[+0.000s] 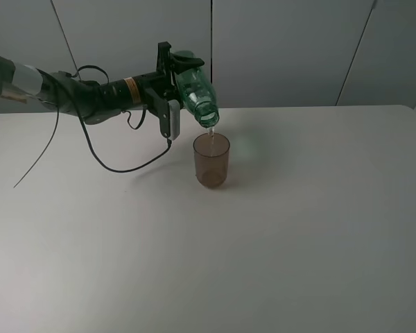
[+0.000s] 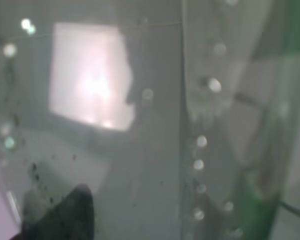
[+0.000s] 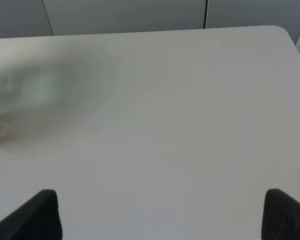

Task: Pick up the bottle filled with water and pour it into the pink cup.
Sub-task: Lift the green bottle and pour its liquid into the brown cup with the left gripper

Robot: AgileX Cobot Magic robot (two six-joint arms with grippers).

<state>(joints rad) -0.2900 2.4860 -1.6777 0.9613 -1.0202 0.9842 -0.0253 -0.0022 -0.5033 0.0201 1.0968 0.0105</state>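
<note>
You are looking at a bare lab setup: a plain white table (image 1: 298, 243) against grey panelled walls (image 1: 284, 48).

left claw (image 1: 172, 80) clamped, wrist rolled; right claw (image 3: 160, 215) spread wide

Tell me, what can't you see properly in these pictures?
1. Exterior high: how full the pink cup is; it is too small and murky to tell.
2. Left wrist: the bottle fills the view in a blur, hiding the cup and the left gripper's hold.
3. Right wrist: the right gripper is cut off by the edge; only its fingertips show.
</note>
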